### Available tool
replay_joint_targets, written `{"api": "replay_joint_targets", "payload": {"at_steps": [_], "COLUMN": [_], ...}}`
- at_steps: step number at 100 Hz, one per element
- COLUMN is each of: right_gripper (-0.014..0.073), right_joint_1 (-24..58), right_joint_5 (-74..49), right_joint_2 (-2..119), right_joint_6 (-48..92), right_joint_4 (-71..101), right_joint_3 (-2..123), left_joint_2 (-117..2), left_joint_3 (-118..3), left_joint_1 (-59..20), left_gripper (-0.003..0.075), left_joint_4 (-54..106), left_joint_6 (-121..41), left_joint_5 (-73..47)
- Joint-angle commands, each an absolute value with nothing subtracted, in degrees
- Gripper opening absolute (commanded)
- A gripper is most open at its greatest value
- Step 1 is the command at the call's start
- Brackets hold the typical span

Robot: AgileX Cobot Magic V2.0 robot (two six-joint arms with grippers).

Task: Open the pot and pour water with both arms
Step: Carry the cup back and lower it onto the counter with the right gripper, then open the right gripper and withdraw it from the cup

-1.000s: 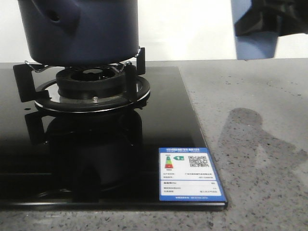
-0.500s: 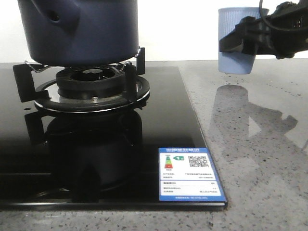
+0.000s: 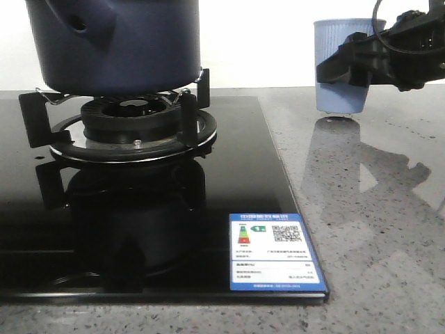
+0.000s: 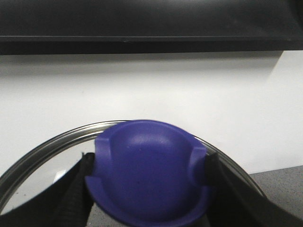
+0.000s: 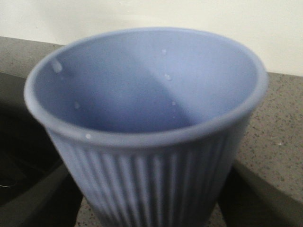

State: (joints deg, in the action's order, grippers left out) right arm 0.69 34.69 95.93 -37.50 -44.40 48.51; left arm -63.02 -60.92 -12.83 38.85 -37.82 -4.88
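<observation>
The dark navy pot [image 3: 115, 45] stands on the gas burner [image 3: 132, 118] at the left; its top is cut off. The left wrist view shows my left gripper [image 4: 149, 182] shut on the purple-blue knob [image 4: 147, 156] of a glass lid with a metal rim [image 4: 47, 146], held in front of a white wall. My right gripper [image 3: 342, 66] is shut on a light blue ribbed cup [image 3: 337, 97], upright, its base at or just above the counter. Droplets cling inside the cup [image 5: 147, 94], which my right gripper [image 5: 151, 201] clasps from both sides.
A black glass hob [image 3: 236, 181] with a blue energy label [image 3: 274, 252] fills the left and middle. Grey speckled counter [image 3: 375, 229] lies to the right. Black pan supports [image 3: 191, 115] ring the burner. A white wall is behind.
My right gripper has brought the cup down from the top right corner to counter level, upright now. The pot has not moved.
</observation>
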Motion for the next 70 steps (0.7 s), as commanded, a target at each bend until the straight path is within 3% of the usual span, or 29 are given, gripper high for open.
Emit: {"api": "replay_joint_targets", "payload": {"at_steps": [1, 70], "right_gripper": [0.0392, 0.0413], "right_joint_1": [0.4, 0.4], "right_joint_5": [37.5, 34.2], "right_joint_2": [93.7, 93.7], "right_joint_6": [-36.6, -36.9], "right_joint_4": [-42.7, -42.8], "right_joint_3": [50.2, 50.0], "left_joint_2": [-61.3, -61.3], "left_joint_3": [-62.8, -62.8], "left_joint_1": [-12.7, -12.7], "left_gripper": [0.0351, 0.0349], "left_joint_4": [39.2, 39.2], "left_joint_6": [-37.4, -37.4], "left_joint_5": [0.0, 0.0]}}
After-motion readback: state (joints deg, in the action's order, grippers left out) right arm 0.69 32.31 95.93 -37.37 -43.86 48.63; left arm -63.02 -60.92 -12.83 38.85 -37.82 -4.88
